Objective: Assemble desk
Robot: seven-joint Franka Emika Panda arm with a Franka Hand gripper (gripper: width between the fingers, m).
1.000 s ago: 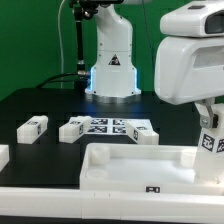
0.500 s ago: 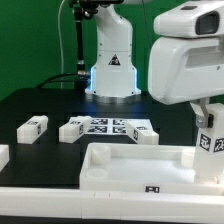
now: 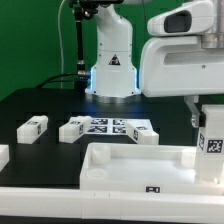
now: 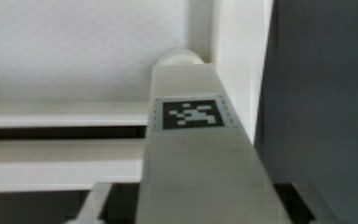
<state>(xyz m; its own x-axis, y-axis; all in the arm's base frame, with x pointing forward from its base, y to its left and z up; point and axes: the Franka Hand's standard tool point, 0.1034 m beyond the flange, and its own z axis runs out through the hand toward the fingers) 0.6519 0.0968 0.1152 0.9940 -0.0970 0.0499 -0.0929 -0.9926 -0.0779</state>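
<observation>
— Green backdrop, black table [image 3: 40, 105]. How far along is the desk?
— Early, I'd judge. Its white desk top [image 3: 110, 155] lies rim-up along the table's edge nearest the exterior camera, and the corner on the exterior view's left has no leg standing in it. Loose legs [image 3: 33, 126] lie further back, toward the table's middle, beside the marker board [image 3: 112, 127].
— And the gripper?
— The gripper [image 3: 210, 116] has its jaws partly closed and clamped on one leg [image 3: 212, 148]. It holds that leg upright at the desk top's corner on the exterior view's right. The wrist view looks down the same leg toward the rim.
— Is it seated in the socket?
— I cannot tell, because its lower end is hidden behind the rim. Fixing this leg looks like the step in hand, and the loose ones are left to do.
</observation>
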